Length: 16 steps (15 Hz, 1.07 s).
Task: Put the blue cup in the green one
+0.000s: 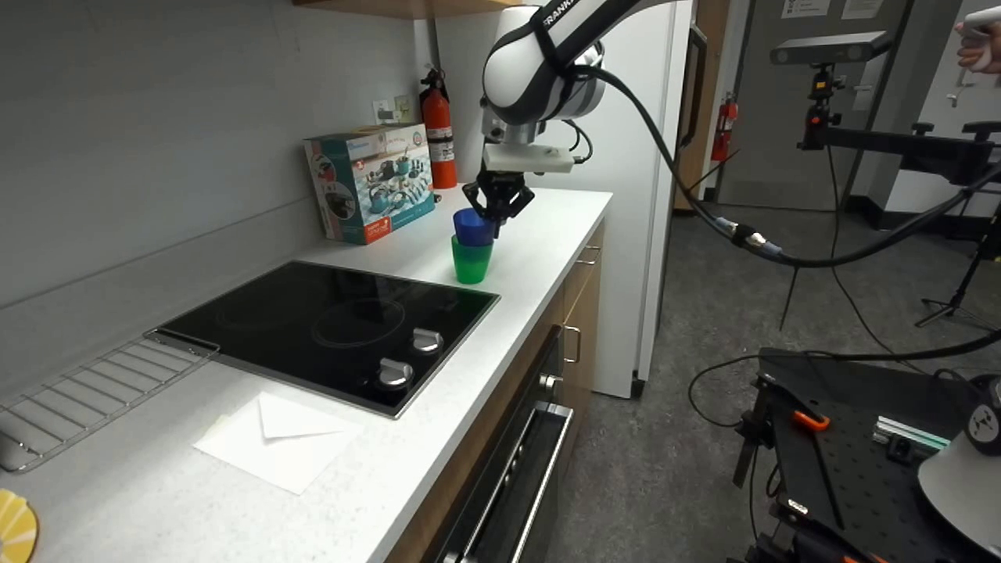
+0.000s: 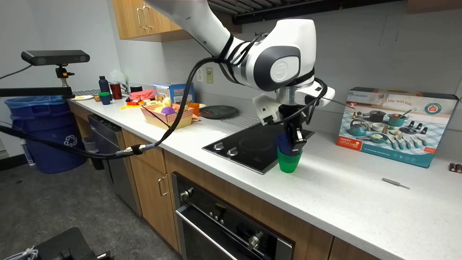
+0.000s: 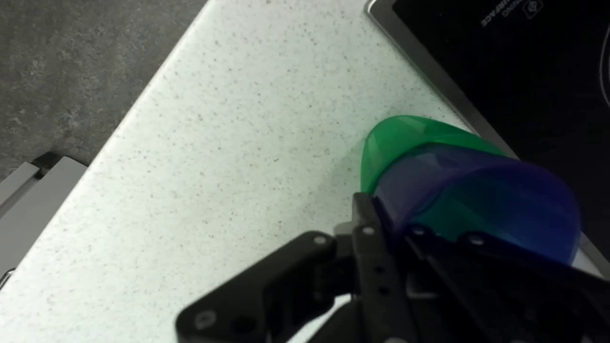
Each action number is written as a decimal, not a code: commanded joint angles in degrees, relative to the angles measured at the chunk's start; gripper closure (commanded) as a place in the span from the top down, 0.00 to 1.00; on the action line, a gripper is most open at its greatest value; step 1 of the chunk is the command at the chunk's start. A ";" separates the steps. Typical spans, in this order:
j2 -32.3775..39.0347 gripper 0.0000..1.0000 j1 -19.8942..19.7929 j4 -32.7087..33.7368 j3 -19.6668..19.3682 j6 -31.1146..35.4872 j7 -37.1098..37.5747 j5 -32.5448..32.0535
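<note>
1. Evidently, the blue cup (image 1: 470, 229) sits partway inside the green cup (image 1: 471, 264).
2. Its long axis runs roughly twelve-to-six in an exterior view, mouth toward twelve.
3. Jaws pinch its wall.

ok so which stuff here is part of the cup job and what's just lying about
For the job:
blue cup
green cup
gripper

Just lying about:
cookware box
basket
pan
paper
thin tool

2 cups (image 1: 471, 227) nr. cooktop (image 1: 274, 301) (2 knobs (image 1: 427, 340)), 2 fire exts. (image 1: 440, 148)
</note>
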 commanded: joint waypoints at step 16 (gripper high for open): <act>-3.49 1.00 1.67 4.04 2.74 -15.00 -7.18 -0.48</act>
